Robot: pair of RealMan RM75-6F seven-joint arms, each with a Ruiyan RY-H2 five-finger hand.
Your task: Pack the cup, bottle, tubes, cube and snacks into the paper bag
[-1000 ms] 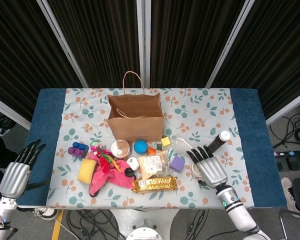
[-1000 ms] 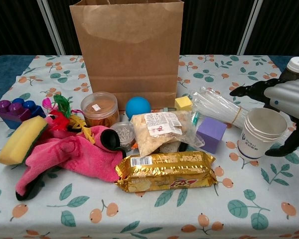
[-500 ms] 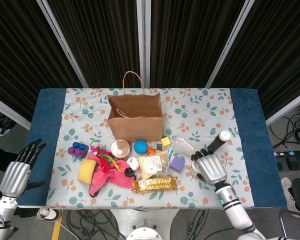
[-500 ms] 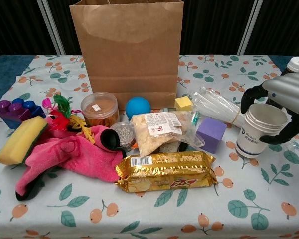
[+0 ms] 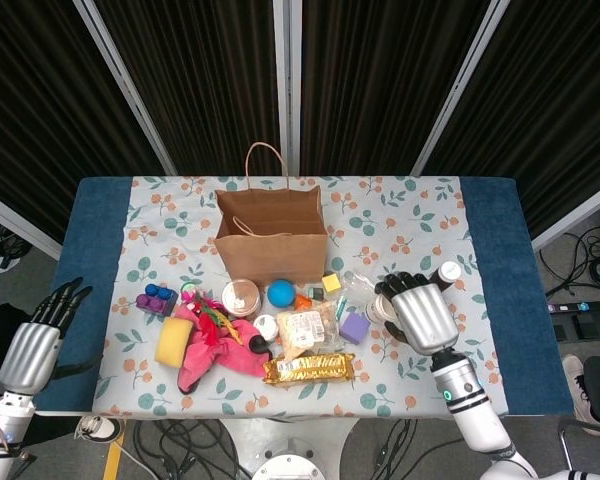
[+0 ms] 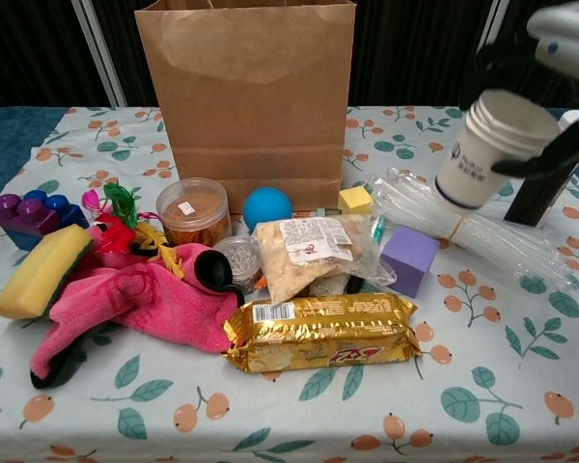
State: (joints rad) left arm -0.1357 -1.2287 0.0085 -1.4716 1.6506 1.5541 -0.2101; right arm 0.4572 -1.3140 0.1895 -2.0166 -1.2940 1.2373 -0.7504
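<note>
Right of one bag (image 6: 246,96), hand (image 5: 418,310) grips one cup (image 6: 487,147).

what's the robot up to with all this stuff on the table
The right hand grips a stack of paper cups and holds it tilted in the air, off the table, to the right of the open paper bag. The left hand hangs open at the table's left edge, holding nothing. The dark bottle, the bundle of clear tubes, the purple cube and the gold snack pack lie on the tablecloth in front of the bag.
</note>
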